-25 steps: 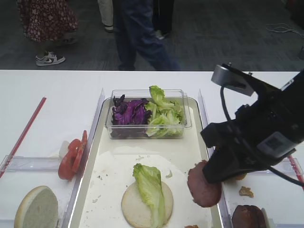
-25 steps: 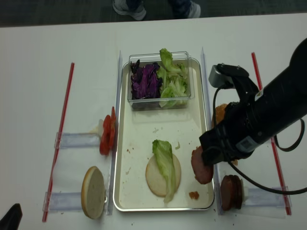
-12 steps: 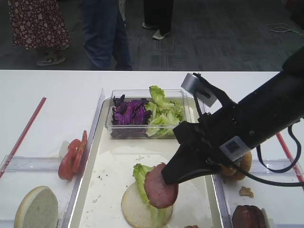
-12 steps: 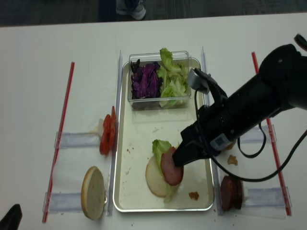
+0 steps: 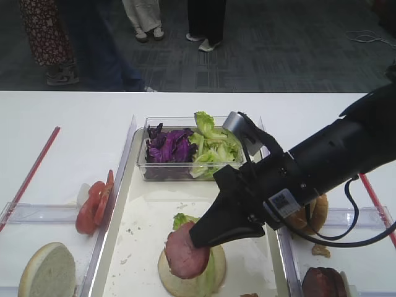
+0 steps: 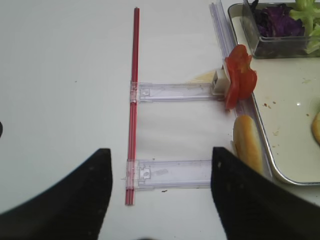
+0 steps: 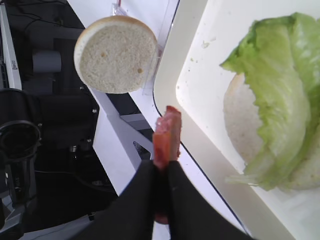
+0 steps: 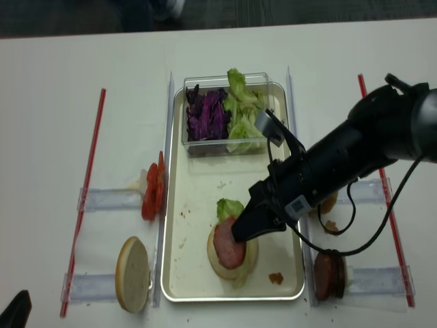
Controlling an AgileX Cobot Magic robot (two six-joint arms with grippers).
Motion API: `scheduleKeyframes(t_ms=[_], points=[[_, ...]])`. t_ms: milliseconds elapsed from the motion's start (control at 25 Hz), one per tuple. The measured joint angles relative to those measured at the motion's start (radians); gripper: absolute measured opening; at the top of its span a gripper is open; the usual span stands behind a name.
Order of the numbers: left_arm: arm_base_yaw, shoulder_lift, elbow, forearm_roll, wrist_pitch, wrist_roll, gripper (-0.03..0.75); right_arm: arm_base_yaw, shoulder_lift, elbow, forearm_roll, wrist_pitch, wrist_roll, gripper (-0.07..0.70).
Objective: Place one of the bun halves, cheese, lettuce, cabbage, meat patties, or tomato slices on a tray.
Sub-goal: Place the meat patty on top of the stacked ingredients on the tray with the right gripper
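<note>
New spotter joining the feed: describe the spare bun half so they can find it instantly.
Start at the long metal tray in the table's middle, then look just outside its near left corner. The bun half stands on edge there, below the tomato slices; unlike the tray's bun, it is bare.

Counts:
- bun halves: 3. One on the tray point(image 8: 174, 273) under a lettuce leaf point(image 8: 229, 207), one point(image 8: 133, 274) on edge left of the tray, one point(image 5: 310, 213) right of it, mostly hidden by the arm.
- meat patties: one point(image 8: 228, 245) over the bun, plus a stack point(image 8: 329, 275) at right; can't count the stack.
- tomato slices point(image 8: 151, 194): one cluster, about 3.
- clear tub point(image 8: 225, 142): 1, holding cabbage point(image 8: 204, 115) and lettuce.
- clear holders: 4.
- red strips: 2.
</note>
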Motion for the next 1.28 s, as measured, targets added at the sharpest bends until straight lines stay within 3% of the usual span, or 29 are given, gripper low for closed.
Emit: scheduleKeyframes(t_ms=[360, 680, 1280], points=[[0.0, 0.0, 0.0, 0.0, 0.0, 0.0, 0.412, 0.0, 0.068, -0.002, 0.053, -0.012, -0.075, 0.078], [0.0, 0.0, 0.0, 0.0, 0.0, 0.0, 0.412, -0.037, 0.106, -0.002, 0.064, -0.046, -0.082, 0.078], [0.0, 0.0, 0.0, 0.0, 0.0, 0.0, 0.412, -0.041, 0.191, -0.033, 0.112, -0.014, -0.105, 0.078]])
